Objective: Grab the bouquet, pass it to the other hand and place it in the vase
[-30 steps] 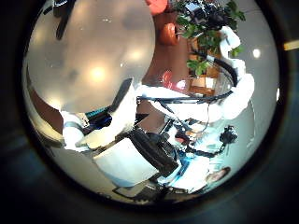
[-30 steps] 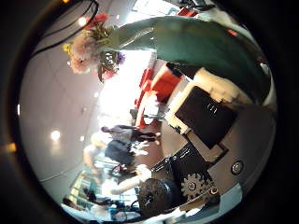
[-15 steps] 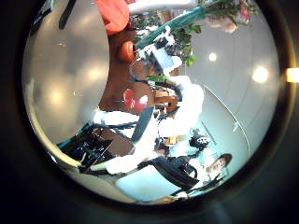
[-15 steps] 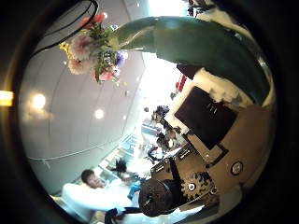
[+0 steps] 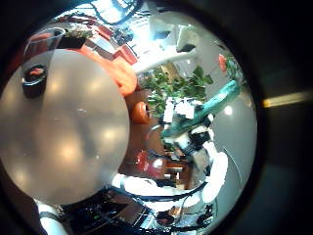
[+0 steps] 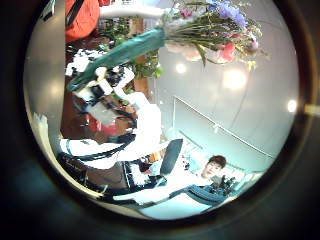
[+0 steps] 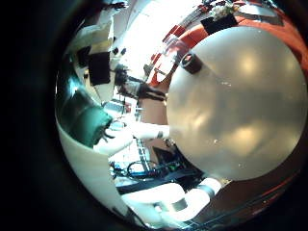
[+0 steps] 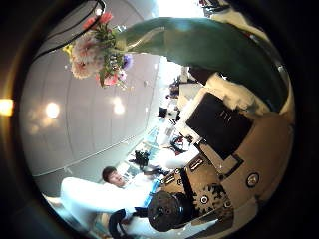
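The bouquet [image 8: 97, 55], mixed flowers with a long wrapped stem [image 8: 204, 45], lies right across my right palm in the right thumb side palm view, my fingers [image 8: 234, 124] beside it. The left thumb side palm view shows the bouquet [image 6: 205, 25] in the air with my right hand [image 6: 100, 82] curled round its stem. The stem [image 5: 210, 106] also shows in the left little finger side palm view. A clear glass vase with a dark base [image 5: 35, 76] stands on the round table [image 5: 68, 147], away from both hands; it also shows in the right little finger side palm view [image 7: 191, 64]. My left hand [image 6: 165, 165] is away from the bouquet, its fingers straight.
The round table [image 7: 245, 106] fills much of the right little finger side palm view. Chairs [image 5: 124, 76] and a leafy potted plant [image 5: 181, 90] stand beyond the table's edge.
The left palm view has swung round, so the bouquet and my right hand now show larger in it. The bouquet keeps its place against my right palm while the room behind it shifts.
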